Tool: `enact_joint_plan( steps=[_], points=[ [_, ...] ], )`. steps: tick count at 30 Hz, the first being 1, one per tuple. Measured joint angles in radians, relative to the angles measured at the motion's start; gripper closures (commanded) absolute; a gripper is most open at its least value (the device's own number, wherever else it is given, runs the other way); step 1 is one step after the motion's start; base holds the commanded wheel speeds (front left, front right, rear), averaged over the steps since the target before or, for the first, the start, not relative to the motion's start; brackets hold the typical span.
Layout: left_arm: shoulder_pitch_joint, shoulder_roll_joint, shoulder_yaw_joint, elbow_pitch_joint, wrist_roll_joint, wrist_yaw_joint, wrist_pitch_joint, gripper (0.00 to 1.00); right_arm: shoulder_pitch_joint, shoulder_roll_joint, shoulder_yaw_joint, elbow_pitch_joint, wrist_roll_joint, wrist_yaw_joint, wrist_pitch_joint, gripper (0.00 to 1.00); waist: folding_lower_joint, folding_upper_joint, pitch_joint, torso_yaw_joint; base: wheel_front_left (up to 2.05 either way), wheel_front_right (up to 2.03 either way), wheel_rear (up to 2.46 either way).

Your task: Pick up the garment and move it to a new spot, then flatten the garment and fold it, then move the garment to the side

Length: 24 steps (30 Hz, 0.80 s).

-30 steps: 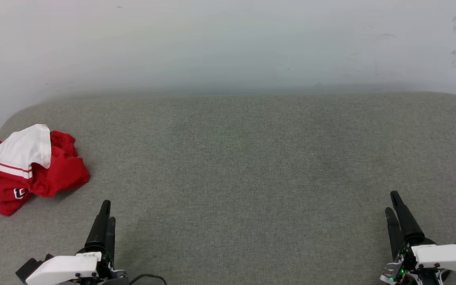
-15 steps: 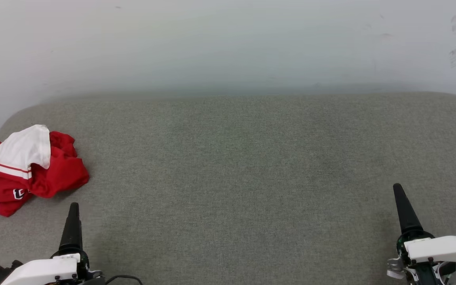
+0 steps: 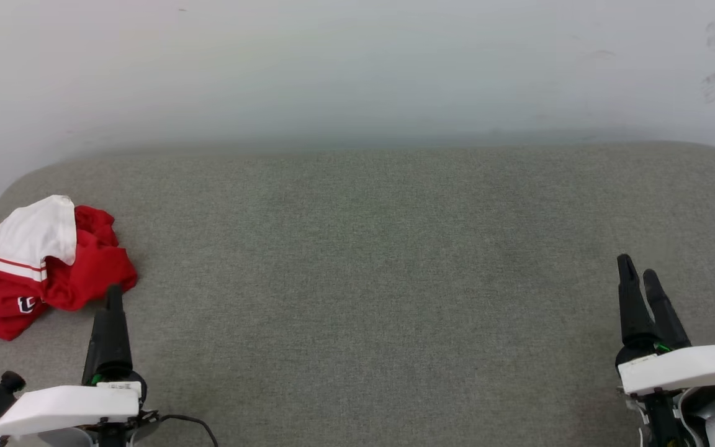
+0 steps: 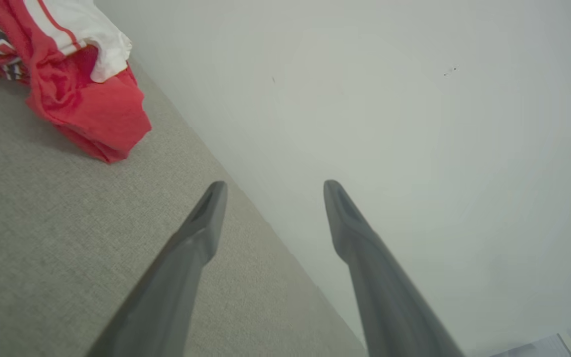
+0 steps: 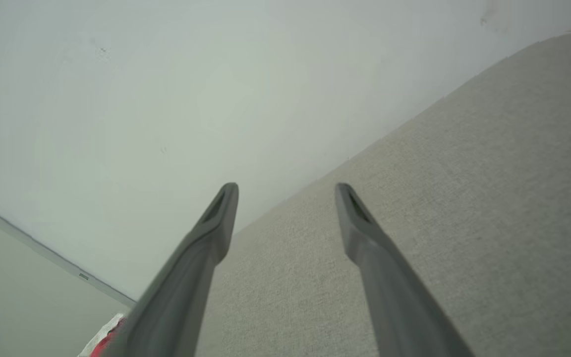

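The garment (image 3: 47, 267) lies in a crumpled heap at the far left of the desk (image 3: 364, 279), close to its rounded back-left corner. It is a red jersey-style shirt with a white sleeve, trimmed in thin red stripes, folded over the top of the pile. A scrap of black-and-white lettering shows low on its front, and a second bit of white striped trim pokes out at the lower left edge.

Just to the right of the heap, the left claw (image 3: 113, 292) points up the head view, and its dark tip stands near the shirt's red hem. In the left wrist view its two fingers are spread apart with nothing between them, and the shirt sits ahead and to their left, clear of both.

The middle of the desk is plain grey woven cloth, backed by a pale wall (image 3: 357, 74) with a few scuff marks at its upper right.

At the far right, the right claw (image 3: 637, 266) hovers over bare cloth, well apart from the shirt. Its fingers are parted and hold nothing.
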<state>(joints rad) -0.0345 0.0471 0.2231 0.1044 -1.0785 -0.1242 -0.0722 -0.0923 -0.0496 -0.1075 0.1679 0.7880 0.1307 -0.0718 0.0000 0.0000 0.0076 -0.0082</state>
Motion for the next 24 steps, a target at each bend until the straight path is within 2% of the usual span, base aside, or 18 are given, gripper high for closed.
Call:
enact_joint_plan(
  steps=[6,11,24],
  points=[
    [0.021,0.001,-0.063,-0.071,0.151,0.029,-0.02,0.0,-0.006,0.0,0.021,-0.052,-0.152,0.0,-0.017,0.0,0.0,0.0,0.004,-0.001,0.0,0.0,0.0],
    [0.034,0.001,-0.122,-0.125,0.284,0.032,-0.034,0.0,-0.005,0.0,0.044,-0.071,-0.268,0.0,-0.034,0.0,0.0,0.0,0.007,-0.002,0.0,0.0,0.0],
    [0.056,0.005,-0.236,-0.173,0.59,0.102,-0.07,0.0,-0.004,0.0,0.073,-0.071,-0.496,0.0,-0.069,0.0,0.0,0.0,0.01,-0.006,0.0,0.0,0.0]
  ],
)
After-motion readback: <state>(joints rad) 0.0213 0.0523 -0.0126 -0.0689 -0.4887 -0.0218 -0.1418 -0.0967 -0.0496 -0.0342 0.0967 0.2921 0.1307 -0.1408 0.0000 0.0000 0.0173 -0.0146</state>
